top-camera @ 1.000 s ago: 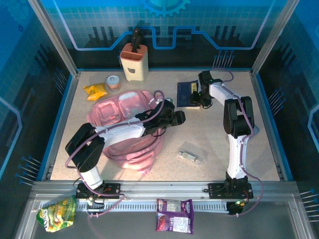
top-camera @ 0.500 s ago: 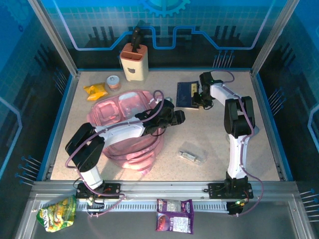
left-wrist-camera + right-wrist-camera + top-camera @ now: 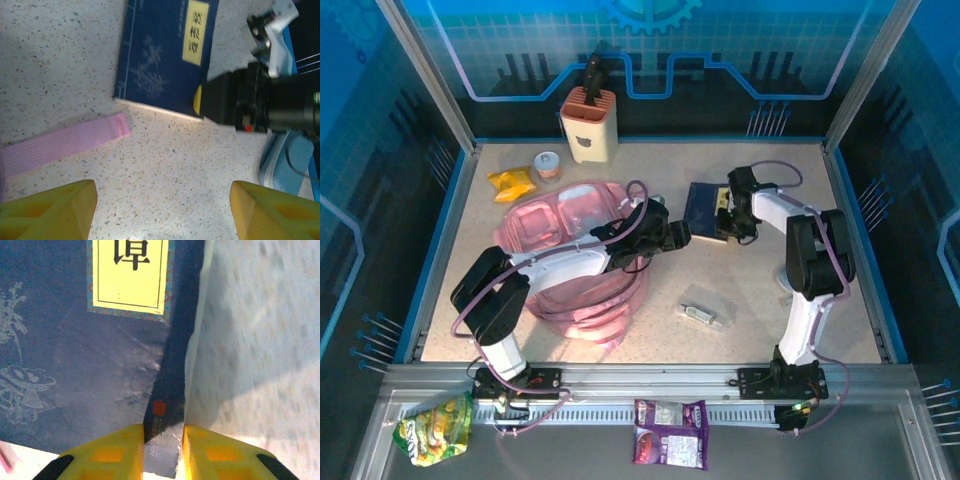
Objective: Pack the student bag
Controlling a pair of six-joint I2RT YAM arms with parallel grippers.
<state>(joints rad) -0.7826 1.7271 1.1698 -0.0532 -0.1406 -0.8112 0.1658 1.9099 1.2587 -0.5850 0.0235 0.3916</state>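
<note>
The student bag (image 3: pixel 570 228), pink and soft, lies open on the left half of the table, and one pink strap (image 3: pixel 65 141) trails onto the table. My left gripper (image 3: pixel 678 235) (image 3: pixel 162 192) hovers open beside the bag's right edge, with bare table between its yellow fingers. To its right lies a dark blue book (image 3: pixel 705 203) (image 3: pixel 160 55) (image 3: pixel 75 340) with a yellow label. My right gripper (image 3: pixel 725 222) (image 3: pixel 164 432) is shut on that book's right edge, and the cover is pinched between its yellow fingers. That edge is lifted slightly off the table.
A beige holder (image 3: pixel 588 122) stands at the back. A yellow snack packet (image 3: pixel 512 182) and a small tin (image 3: pixel 548 164) lie back left. A clear packet (image 3: pixel 705 312) lies front centre. A green pack (image 3: pixel 435 428) and a purple pack (image 3: pixel 670 432) rest on the front rail.
The right gripper has closed on the book's edge and drawn the book right and nearer, turning it slightly. The left arm has not moved.
</note>
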